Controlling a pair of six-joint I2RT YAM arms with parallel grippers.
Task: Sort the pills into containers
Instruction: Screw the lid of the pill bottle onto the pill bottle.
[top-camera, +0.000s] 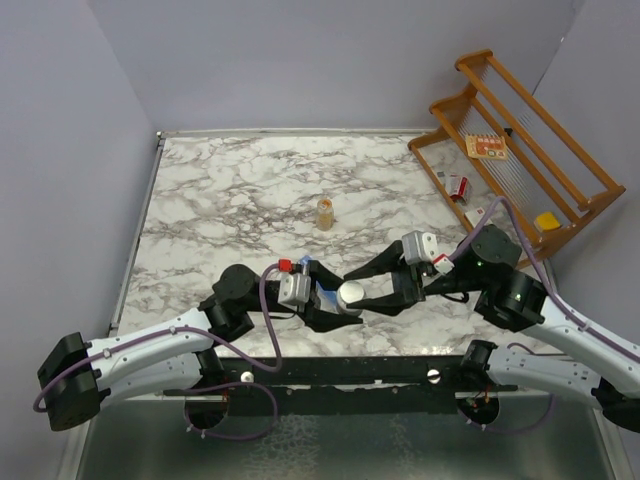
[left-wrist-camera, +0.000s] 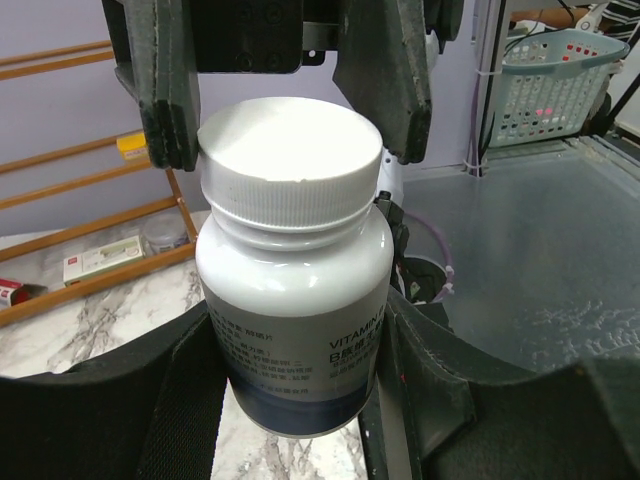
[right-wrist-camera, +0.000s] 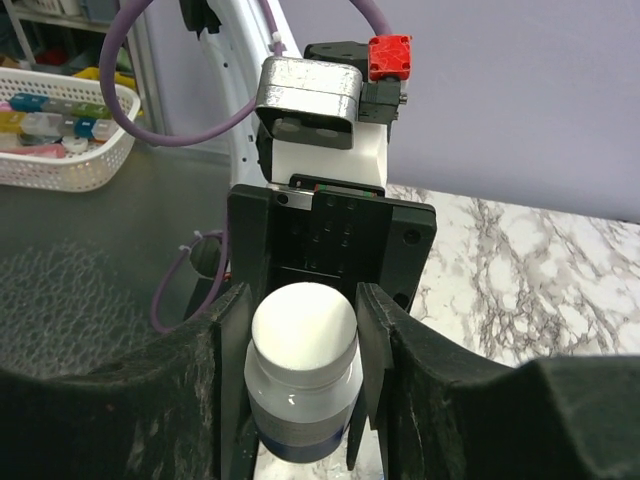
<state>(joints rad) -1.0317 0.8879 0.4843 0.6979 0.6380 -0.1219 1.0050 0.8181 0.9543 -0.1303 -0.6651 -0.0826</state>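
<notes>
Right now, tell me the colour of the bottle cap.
White. The cap shows best in the left wrist view.

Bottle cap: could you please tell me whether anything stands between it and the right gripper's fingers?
Nothing visible does. The fingers of the right gripper flank the white cap closely on both sides, with no object between, while the left gripper holds the bottle by its body.
</notes>
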